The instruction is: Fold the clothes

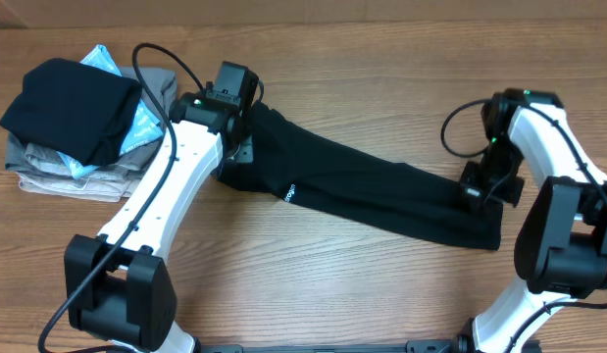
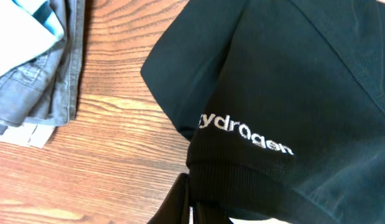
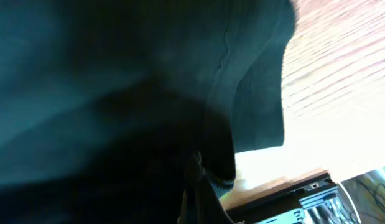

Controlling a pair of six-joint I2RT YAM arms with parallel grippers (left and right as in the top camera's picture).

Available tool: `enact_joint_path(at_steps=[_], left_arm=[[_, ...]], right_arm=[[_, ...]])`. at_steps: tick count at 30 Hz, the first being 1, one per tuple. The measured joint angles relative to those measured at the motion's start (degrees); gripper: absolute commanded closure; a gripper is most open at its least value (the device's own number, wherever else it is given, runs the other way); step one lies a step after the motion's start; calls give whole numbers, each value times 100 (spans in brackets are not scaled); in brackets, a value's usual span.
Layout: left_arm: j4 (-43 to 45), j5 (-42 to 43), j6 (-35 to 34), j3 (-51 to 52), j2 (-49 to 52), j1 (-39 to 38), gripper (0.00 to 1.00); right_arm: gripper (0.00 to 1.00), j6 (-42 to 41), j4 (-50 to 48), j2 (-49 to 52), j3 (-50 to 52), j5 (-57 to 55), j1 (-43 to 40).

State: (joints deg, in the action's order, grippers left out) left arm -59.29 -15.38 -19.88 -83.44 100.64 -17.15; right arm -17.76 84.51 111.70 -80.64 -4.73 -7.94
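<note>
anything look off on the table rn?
Nothing spilled or damaged. The black T-shirt lies bunched into a long band, skewed diagonally across the table, pinched at its ends by the left fingers and right fingers. The clothes pile at far left is messy, a light-blue garment poking out.

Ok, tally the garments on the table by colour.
Black: 2, the stretched T-shirt and a folded black garment
Light blue: 1, patterned garment
Grey: 1, grey garment
Beige: 1, beige garment
Total: 5
</note>
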Motion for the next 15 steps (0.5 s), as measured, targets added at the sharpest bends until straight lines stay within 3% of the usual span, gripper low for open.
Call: enact_joint_path(at_steps=[7,8,10,11,13,15], left_arm=[[385,15,-39,424,0,0,96],[415,15,-66,459,0,0,96],[459,15,-101,492,0,0,96],[470,15,-101,501,0,0,96],[485,13,-105,509,0,0,95],[509,13,-105,509,0,0,93]], right_arm=[[95,-59,-192,0,474,0,0],[88,-68,-179,0,490,2,0],[50,-111,-98,0,494,2,0],[42,-127,-44,0,494,2,0],[33,-114,90,0,498,0,0],[32,-83,186,0,498,-2,0]])
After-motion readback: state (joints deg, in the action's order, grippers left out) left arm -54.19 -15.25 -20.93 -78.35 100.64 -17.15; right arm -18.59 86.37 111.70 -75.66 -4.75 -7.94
